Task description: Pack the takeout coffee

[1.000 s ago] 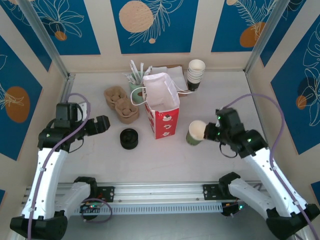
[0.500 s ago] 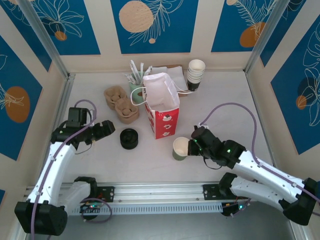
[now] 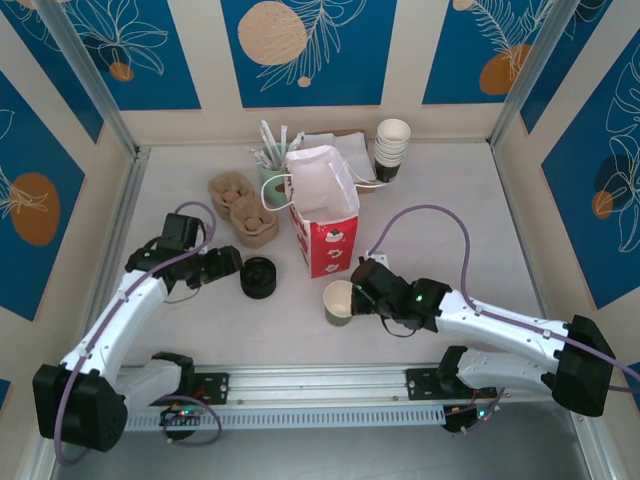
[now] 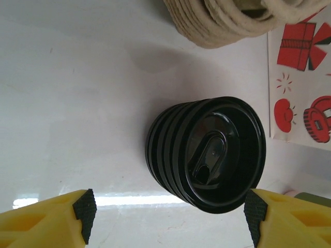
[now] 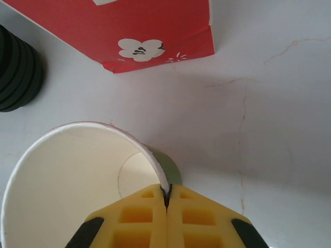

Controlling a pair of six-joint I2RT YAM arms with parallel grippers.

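White bench (image 3: 450,200): right jaws pinched shut on the rim of the lidless green cup (image 3: 339,301); left jaws wide, above and to the left of the black lid stack (image 4: 207,152).

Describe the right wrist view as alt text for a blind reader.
Yellow jaws, shut, pinch the rim of a lidless paper cup, white inside, green outside. Beyond it: a red bag and, at left, stacked black lids.

In the top view the bag (image 3: 323,225) stands mid-frame. Left of it lie the cup carriers (image 3: 243,212), with the lid stack (image 3: 258,277) below them. The paper cup (image 3: 339,302) is just below the bag; the cup stack (image 3: 392,150) is at upper right.
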